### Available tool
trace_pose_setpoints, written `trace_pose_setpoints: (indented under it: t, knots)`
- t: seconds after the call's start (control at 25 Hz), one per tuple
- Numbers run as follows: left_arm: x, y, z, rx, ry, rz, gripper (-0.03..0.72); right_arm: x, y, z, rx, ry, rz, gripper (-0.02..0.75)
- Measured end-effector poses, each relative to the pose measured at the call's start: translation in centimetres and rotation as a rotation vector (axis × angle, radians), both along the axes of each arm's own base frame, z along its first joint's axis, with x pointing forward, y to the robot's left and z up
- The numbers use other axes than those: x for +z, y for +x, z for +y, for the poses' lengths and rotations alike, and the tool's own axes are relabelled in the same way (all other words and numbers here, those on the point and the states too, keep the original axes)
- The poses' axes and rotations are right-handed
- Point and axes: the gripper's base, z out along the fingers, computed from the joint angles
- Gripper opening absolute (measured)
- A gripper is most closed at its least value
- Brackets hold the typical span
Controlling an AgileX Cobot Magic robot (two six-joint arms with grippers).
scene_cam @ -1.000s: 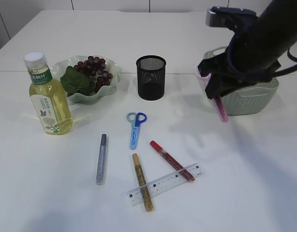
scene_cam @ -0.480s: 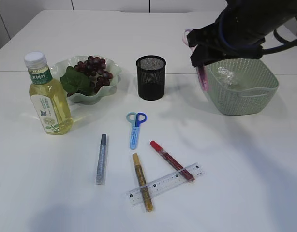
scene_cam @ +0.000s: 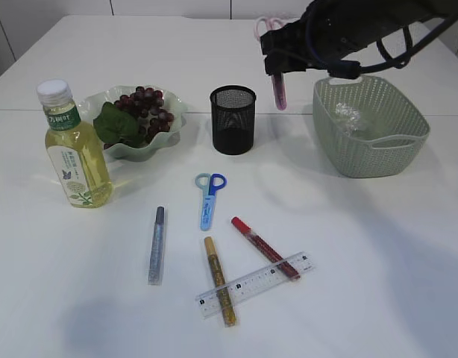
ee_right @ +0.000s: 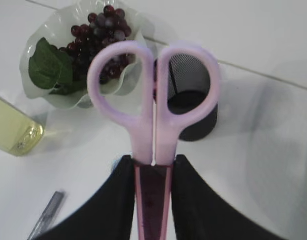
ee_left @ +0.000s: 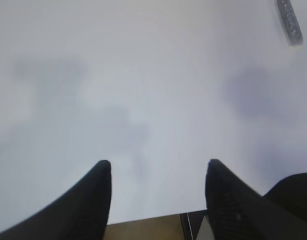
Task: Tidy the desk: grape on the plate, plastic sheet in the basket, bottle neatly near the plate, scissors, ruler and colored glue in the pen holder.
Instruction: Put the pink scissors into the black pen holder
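Observation:
My right gripper (ee_right: 153, 167) is shut on a pair of pink scissors (ee_right: 153, 100), handles away from the wrist. In the exterior view these pink scissors (scene_cam: 278, 86) hang blade-down in the air, just right of and behind the black mesh pen holder (scene_cam: 233, 119). Blue scissors (scene_cam: 209, 198), a clear ruler (scene_cam: 255, 283) and silver (scene_cam: 157, 245), gold (scene_cam: 219, 289) and red (scene_cam: 262, 246) glue pens lie on the table in front. The grapes (scene_cam: 147, 104) sit on the plate (scene_cam: 102, 95), with the bottle (scene_cam: 72, 149) beside it. The plastic sheet (scene_cam: 348, 113) lies in the basket (scene_cam: 371, 153). My left gripper (ee_left: 158, 167) is open over bare table.
The ruler lies across the gold and red glue pens. The left wrist view shows the table's near edge (ee_left: 143, 220) under the jaws and the silver glue pen (ee_left: 289, 20) at the top right. The left arm does not show in the exterior view.
My right arm has swung up and left from in front of the basket to beside the pen holder, carrying the pink scissors. Nothing on the table has moved.

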Motion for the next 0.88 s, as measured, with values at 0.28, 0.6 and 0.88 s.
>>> trace_pose_setpoints:
  t: [0.28,0.6,0.88]
  knots:
    - [0.5,0.7,-0.1,-0.01,-0.003,-0.095,0.435,-1.1,3.5,0.7,-0.04,0.037,-0.137,0.197]
    - [1.0,1.4,-0.2,-0.021,-0.009,-0.184,0.435,-2.1,7.1,2.4,-0.05,0.038,-0.263,0.197]
    - [1.1,1.5,-0.1,-0.025,0.007,-0.201,0.435,-3.5,9.6,3.4,-0.058,0.055,-0.291,0.197]
